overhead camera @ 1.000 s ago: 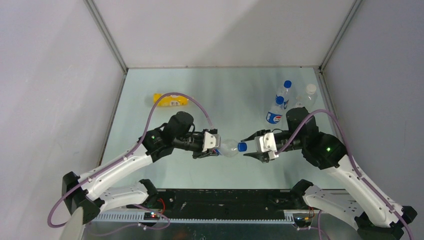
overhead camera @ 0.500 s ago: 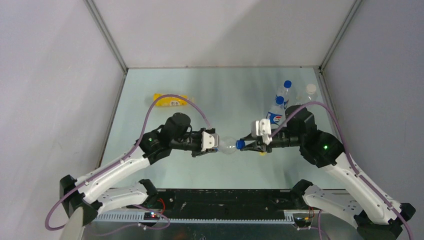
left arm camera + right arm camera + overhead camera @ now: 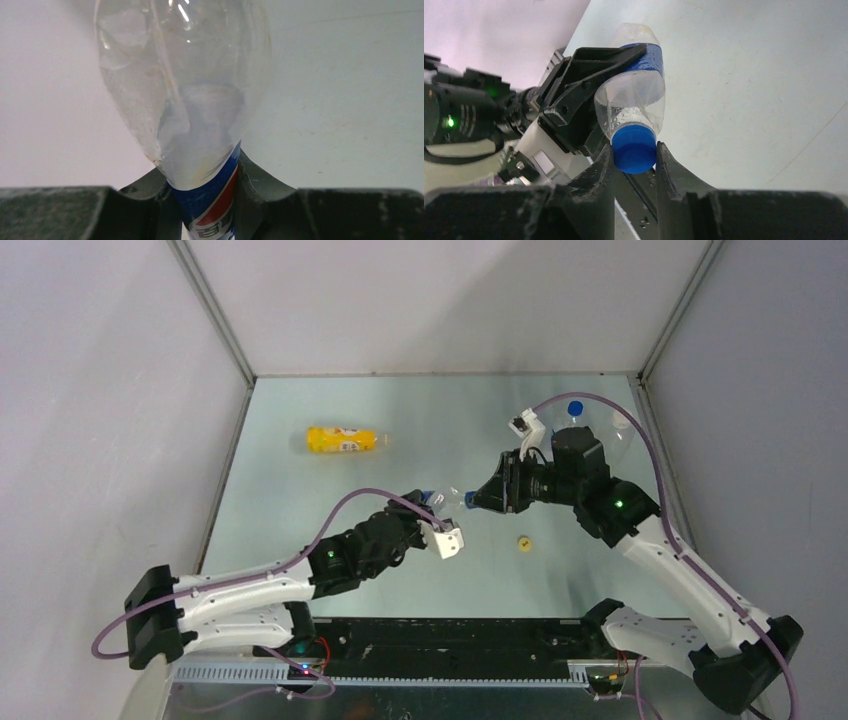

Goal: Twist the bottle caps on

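A clear bottle with a blue label [image 3: 447, 501] [image 3: 185, 90] [image 3: 634, 100] hangs above the table between both arms. My left gripper [image 3: 432, 504] [image 3: 207, 187] is shut on the bottle's labelled body. My right gripper [image 3: 472, 502] [image 3: 634, 157] is shut on the blue cap [image 3: 634, 149] sitting on that bottle's neck. A yellow cap [image 3: 523, 542] lies loose on the table near the right arm. The yellow-orange bottle [image 3: 342, 439] lies on its side at the far left. Another blue-capped bottle [image 3: 575, 408] stands behind the right arm, mostly hidden.
A clear bottle with a white cap [image 3: 622, 422] stands at the far right beside the wall. Grey walls close off the table [image 3: 300, 520] on three sides. Purple cables arch over both arms.
My right gripper has shut on the blue cap and turned. Both arms carried the bottle toward the far side. My right arm moved away, uncovering the yellow cap.
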You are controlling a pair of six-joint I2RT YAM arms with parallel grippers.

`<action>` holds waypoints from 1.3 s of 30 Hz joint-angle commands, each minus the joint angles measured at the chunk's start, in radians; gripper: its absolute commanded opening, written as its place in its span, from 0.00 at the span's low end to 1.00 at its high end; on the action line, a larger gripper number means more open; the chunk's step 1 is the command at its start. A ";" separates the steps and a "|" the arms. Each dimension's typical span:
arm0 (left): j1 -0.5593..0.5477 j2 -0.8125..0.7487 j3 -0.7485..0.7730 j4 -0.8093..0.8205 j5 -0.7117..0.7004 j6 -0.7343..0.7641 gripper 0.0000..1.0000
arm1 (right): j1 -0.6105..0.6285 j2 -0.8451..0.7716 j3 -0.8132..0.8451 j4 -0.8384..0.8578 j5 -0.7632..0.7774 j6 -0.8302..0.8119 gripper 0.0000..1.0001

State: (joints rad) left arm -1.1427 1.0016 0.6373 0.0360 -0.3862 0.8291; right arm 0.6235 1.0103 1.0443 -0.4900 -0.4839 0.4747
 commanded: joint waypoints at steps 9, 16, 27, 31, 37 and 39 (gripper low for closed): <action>0.088 -0.042 0.062 -0.073 0.218 -0.117 0.00 | -0.004 -0.079 0.012 0.126 -0.016 -0.258 0.59; 0.254 -0.035 0.151 -0.301 0.677 -0.244 0.00 | -0.005 -0.183 0.012 -0.002 -0.252 -0.716 0.67; 0.354 0.132 0.335 -0.573 1.108 -0.236 0.01 | -0.004 -0.225 0.011 -0.220 -0.340 -1.252 0.63; 0.356 0.162 0.374 -0.619 1.129 -0.211 0.01 | 0.008 -0.207 0.012 -0.200 -0.371 -1.256 0.61; 0.354 0.175 0.396 -0.642 1.137 -0.193 0.02 | 0.034 -0.173 0.012 -0.170 -0.352 -1.264 0.60; 0.355 0.177 0.404 -0.650 1.135 -0.188 0.02 | 0.037 -0.164 0.013 -0.164 -0.356 -1.263 0.59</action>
State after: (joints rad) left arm -0.7952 1.1748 0.9932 -0.5884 0.6998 0.6106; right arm 0.6495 0.8360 1.0431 -0.6891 -0.8173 -0.7620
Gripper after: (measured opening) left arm 0.353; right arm 0.596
